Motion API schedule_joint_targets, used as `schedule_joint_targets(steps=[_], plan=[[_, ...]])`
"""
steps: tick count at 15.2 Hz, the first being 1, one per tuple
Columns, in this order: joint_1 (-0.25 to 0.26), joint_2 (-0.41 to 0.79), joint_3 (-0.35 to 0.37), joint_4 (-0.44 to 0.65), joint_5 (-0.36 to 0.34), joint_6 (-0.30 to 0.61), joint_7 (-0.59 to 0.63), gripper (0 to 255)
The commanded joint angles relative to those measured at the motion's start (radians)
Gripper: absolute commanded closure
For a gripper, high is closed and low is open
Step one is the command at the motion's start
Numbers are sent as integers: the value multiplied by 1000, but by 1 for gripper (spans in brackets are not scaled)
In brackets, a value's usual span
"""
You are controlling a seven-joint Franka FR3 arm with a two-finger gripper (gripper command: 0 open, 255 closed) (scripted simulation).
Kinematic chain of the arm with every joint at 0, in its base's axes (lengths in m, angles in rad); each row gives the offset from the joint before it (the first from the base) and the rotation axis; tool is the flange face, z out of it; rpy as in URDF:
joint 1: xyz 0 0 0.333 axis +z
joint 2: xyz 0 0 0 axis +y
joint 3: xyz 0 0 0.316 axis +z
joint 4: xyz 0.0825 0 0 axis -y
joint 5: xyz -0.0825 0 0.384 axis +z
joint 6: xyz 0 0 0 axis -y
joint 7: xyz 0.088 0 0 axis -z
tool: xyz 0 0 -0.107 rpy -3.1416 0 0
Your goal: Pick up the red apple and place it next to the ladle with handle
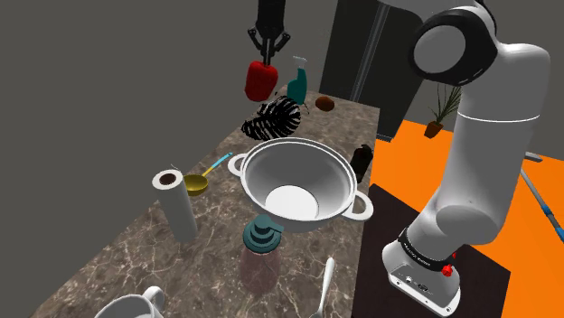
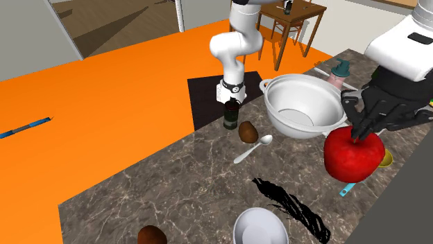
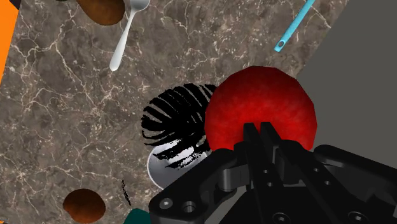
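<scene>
Pinching the apple (image 1: pixel 261 81), the gripper (image 1: pixel 268 58) hangs high above the far end of the table (image 1: pixel 108 262); the ladle (image 1: pixel 197 184) lies just beside the pot (image 1: pixel 262 176), on the shoulder view's left.

We find the ladle (image 1: pixel 196 184) and paper roll (image 1: pixel 176 208) crowding one side of the white pot (image 1: pixel 336 181); the worktop's edge lies just past them, away from the pot.

The apple (image 1: pixel 261 81) hangs in the tool (image 1: pixel 268 56) above the counter (image 1: pixel 117 244), with the ladle (image 1: pixel 197 184) beside the pot (image 1: pixel 262 176).
</scene>
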Motion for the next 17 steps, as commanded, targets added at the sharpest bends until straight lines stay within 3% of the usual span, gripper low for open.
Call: schedule_joint_targets(steps=[1,6,17], plan=[[30,26,13,45,-4,-15,45,255],[107,156,42,248,-15,-81,152,255],[109,64,41,-51,-14,125,139,255]])
